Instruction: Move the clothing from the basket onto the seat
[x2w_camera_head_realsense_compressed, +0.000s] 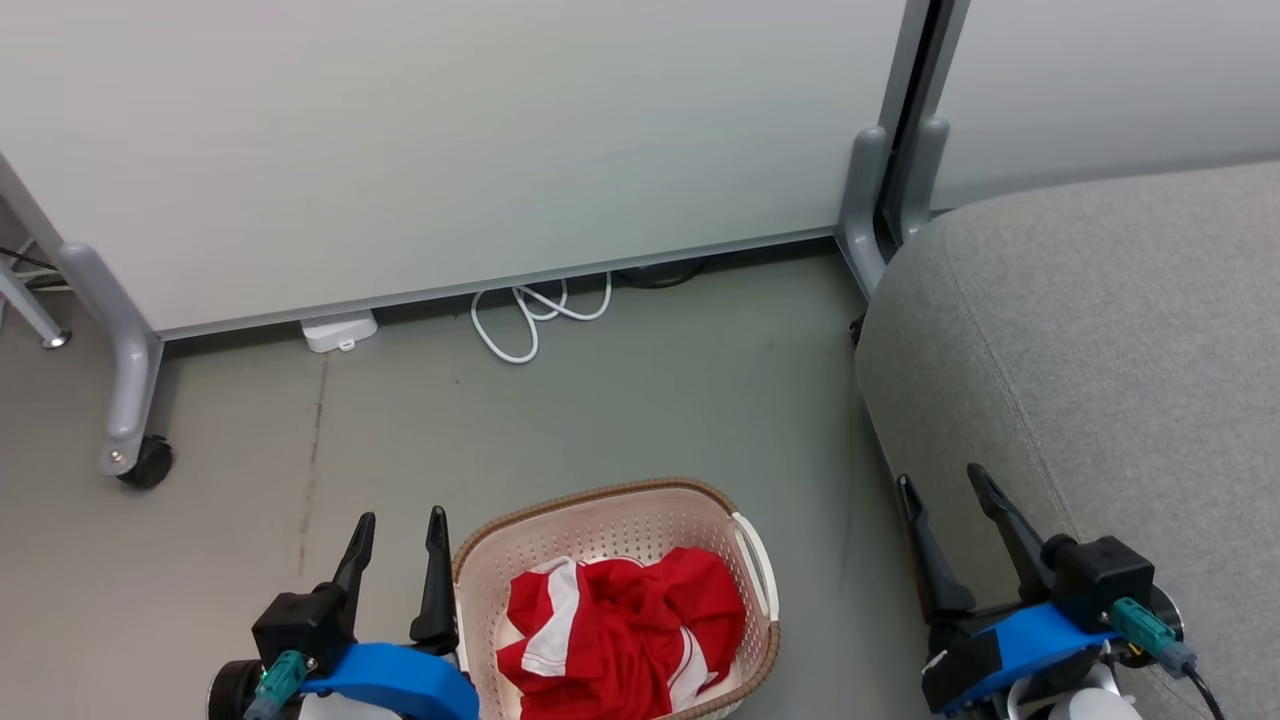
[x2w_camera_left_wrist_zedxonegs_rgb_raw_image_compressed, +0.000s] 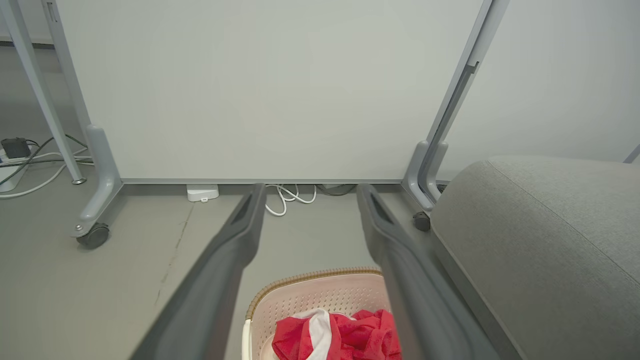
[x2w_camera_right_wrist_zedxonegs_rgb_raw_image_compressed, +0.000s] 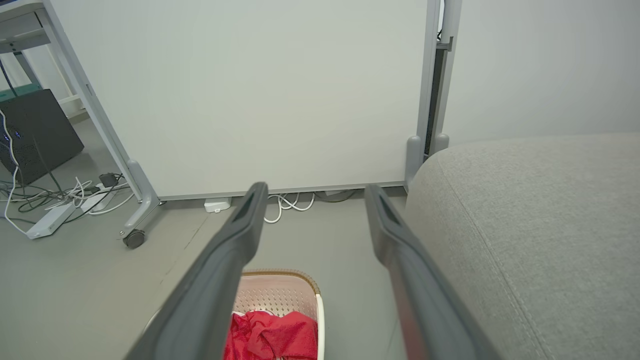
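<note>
While the soft bright red, white-striped clothing (x2w_camera_head_realsense_compressed: 620, 630) lay heaped in the cream perforated plastic basket (x2w_camera_head_realsense_compressed: 590, 497) at bottom centre, your left hand (x2w_camera_head_realsense_compressed: 400, 520) and right hand (x2w_camera_head_realsense_compressed: 940, 478) flanked it, both spread and empty, presumably poised to reach in; the large grey woven seat (x2w_camera_head_realsense_compressed: 1100, 350) lay at the right.

Left jaws are showing two long dark tapered fingers (x2w_camera_head_realsense_compressed: 436, 580) on a black block (x2w_camera_head_realsense_compressed: 300, 622), with a curved blue bracket (x2w_camera_head_realsense_compressed: 400, 680) and a teal plug (x2w_camera_head_realsense_compressed: 280, 678). Right jaws are carrying the same parts. A dark cable (x2w_camera_head_realsense_compressed: 1205, 700) is trailing from their plug, and a black patch (x2w_camera_head_realsense_compressed: 962, 668) is covering the bracket end.
</note>
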